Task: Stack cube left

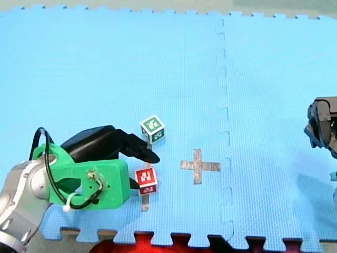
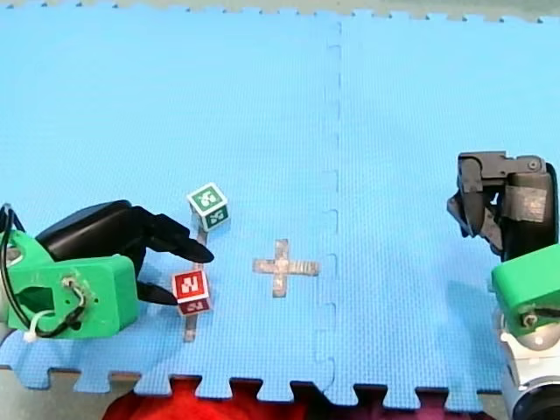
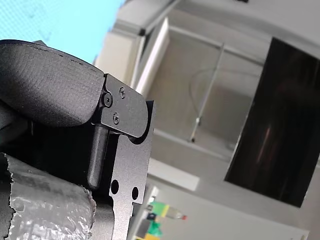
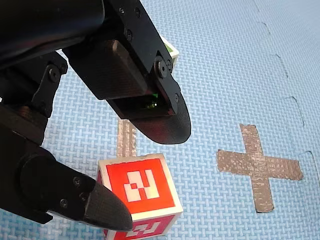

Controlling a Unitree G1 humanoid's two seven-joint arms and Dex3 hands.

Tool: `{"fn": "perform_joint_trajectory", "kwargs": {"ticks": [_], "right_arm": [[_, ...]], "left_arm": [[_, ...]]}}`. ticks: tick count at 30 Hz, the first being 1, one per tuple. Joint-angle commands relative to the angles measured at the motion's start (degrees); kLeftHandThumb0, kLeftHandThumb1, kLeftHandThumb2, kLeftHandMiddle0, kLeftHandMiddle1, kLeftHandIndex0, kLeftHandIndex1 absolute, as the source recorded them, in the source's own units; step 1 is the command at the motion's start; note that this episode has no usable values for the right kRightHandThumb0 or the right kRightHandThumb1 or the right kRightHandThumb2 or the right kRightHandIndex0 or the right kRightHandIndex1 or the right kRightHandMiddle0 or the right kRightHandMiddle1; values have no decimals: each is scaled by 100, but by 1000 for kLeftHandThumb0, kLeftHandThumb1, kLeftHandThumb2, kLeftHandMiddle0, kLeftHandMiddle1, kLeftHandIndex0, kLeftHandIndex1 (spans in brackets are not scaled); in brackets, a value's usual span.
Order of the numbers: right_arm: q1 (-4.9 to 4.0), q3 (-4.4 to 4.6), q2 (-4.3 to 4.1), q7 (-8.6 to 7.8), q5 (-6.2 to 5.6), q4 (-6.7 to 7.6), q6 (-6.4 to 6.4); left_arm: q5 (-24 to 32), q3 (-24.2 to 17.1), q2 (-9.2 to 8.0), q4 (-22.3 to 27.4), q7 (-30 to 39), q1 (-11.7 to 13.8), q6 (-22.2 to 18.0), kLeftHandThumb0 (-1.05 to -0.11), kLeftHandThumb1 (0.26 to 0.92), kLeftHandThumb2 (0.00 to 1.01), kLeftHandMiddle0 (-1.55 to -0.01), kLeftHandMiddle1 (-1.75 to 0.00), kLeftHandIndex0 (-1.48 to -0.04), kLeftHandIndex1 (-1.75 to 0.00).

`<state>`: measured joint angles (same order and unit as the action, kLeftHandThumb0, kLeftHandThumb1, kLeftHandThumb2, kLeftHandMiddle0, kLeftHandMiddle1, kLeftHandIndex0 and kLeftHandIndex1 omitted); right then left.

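On the blue mat [image 2: 394, 131], the red cube [image 2: 192, 291] stands left of the grey tape cross [image 2: 284, 267] and a little nearer. The left hand [image 2: 114, 232], further left of the cross, is open; the red cube sits between its fingers [image 4: 150, 107], not gripped. The green cube [image 2: 208, 206] stands left of the cross, a little beyond it. Well right of the cross is the right hand [image 2: 494, 201]; whether it is open or closed, I cannot tell.

Mat [image 1: 105, 79] = matt blue foam w/ fine woven-look texture; red cube [image 1: 146, 180] & green cube [image 1: 152, 129] smooth, slightly glossy; tape cross [image 1: 199, 166] dull silver; left hand [image 1: 108, 143] matt black plastic, wrist housing [image 1: 102, 184] smooth green plastic.
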<state>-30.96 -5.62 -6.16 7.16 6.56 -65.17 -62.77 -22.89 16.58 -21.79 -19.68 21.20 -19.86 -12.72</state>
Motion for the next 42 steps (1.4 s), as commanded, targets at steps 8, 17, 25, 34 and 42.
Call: {"fn": "perform_joint_trajectory", "kwargs": {"ticks": [8, 17, 25, 34, 42], "right_arm": [[20, -21, -92, -2, -34, 88, -62], [53, -11, -107, 81, 25, 226, -130], [84, 7, -118, 277, 152, 321, -161], [107, 33, -145, 443, 278, 387, -140], [114, 62, -154, 525, 332, 408, -110]], "left_arm": [[-25, 103, -101, 357, 331, 16, 436, -319, 737, 11, -711, -1746, -860, -4], [-181, 243, -293, 868, 791, 4, 1009, -304, 752, 11, -714, -1746, -802, 0], [-309, 411, -442, 990, 1030, -53, 1121, -284, 763, 10, -695, -1746, -665, 0], [-355, 458, -475, 1013, 1101, -78, 1207, -268, 762, 0, -675, -1064, -578, -5], [-416, 497, -516, 1047, 1103, -102, 1217, -468, 700, 0, -859, -174, -489, 0]]}}
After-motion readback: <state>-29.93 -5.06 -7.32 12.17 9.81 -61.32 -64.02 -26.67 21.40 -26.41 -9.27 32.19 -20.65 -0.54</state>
